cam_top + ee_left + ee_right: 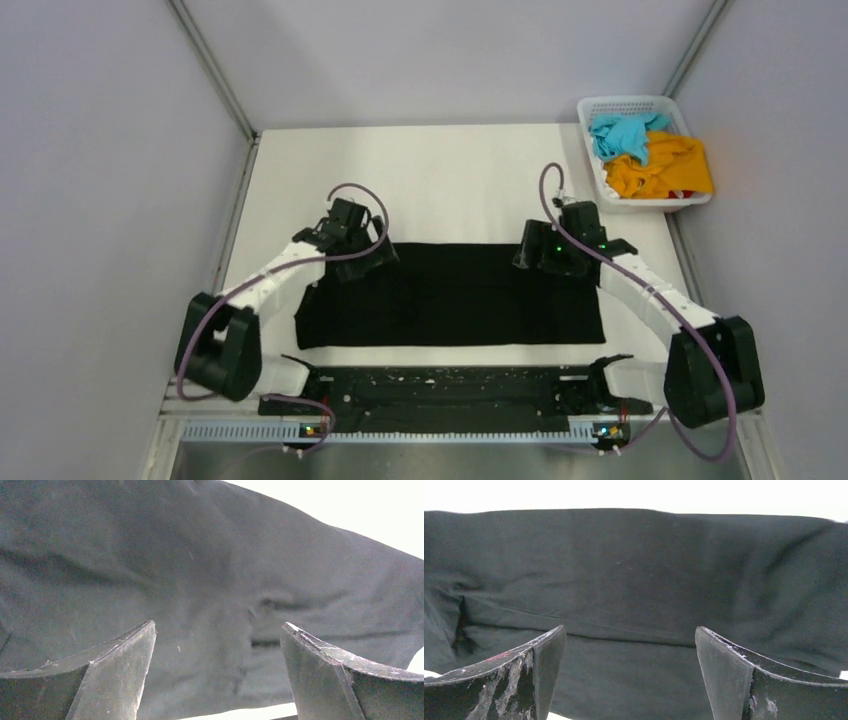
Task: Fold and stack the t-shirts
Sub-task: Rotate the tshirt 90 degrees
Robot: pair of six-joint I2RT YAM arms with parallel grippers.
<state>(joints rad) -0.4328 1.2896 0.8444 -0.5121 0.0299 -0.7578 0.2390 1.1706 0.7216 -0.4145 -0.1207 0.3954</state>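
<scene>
A large black t-shirt (450,295) lies flat as a wide rectangle on the white table. Over its far left corner hovers my left gripper (368,258), open, and the left wrist view shows black cloth (210,580) between its spread fingers (120,665) with nothing pinched. At the far right corner my right gripper (545,258) stands open too, its fingers (729,670) wide above folded black cloth (634,580). A turquoise-blue t-shirt (620,135) and an orange-yellow t-shirt (665,168) lie crumpled in the basket.
A white lattice basket (592,150) sits at the table's far right corner. Grey walls enclose the table (450,170) on three sides. A black rail (440,390) with both arm bases runs along the near edge.
</scene>
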